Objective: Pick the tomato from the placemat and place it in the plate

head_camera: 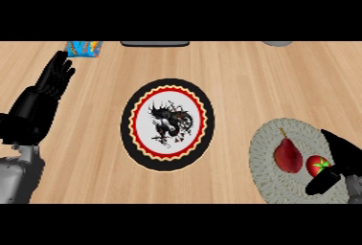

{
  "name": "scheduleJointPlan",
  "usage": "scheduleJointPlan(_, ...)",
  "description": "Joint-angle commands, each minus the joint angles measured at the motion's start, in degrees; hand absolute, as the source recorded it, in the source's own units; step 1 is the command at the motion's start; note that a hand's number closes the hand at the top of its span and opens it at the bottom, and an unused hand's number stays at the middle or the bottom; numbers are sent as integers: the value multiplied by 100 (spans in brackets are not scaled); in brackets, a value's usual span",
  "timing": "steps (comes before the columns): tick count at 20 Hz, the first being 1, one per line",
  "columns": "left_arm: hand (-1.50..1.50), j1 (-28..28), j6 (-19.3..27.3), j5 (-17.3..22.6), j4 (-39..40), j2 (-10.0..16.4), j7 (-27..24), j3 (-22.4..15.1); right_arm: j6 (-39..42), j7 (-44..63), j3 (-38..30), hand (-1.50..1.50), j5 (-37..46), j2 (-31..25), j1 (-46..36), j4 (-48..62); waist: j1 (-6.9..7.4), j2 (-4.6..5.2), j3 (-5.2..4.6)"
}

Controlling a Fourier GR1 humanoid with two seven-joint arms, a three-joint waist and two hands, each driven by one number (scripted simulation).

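A red tomato (318, 166) with a green stem lies on the round grey woven placemat (276, 139) at the lower right, beside a dark red pear (288, 155). My right hand (342, 158) comes in from the right edge, partly cut off, with the thumb just below the tomato and the fingers above and to its right; it is spread around the tomato without closing on it. The plate (167, 125), black-rimmed with a red and cream ring and a dark figure in its white centre, sits mid-counter. My left hand (44, 95) rests open at the left, fingers up.
A blue and yellow packet (85, 48) lies at the counter's far left edge. A dark flat object (155, 43) and a grey object (278, 43) show at the far edge. Bare wooden counter separates the plate from the placemat.
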Motion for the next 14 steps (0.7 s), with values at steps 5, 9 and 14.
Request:
scheduleJointPlan(5,0,-150,-207,-144,420,-268,-189,183,-57,-780,-164,-150,426,592,91,960,-9,4,0)
scheduleJointPlan(9,0,-172,-170,-348,121,-398,-42,119,-94,-722,-174,-150,827,802,152,1173,-9,1,0)
scheduleJointPlan(14,0,-50,-347,-291,-65,-366,119,279,-135,-1475,-633,150,907,705,-312,1814,18,2,2)
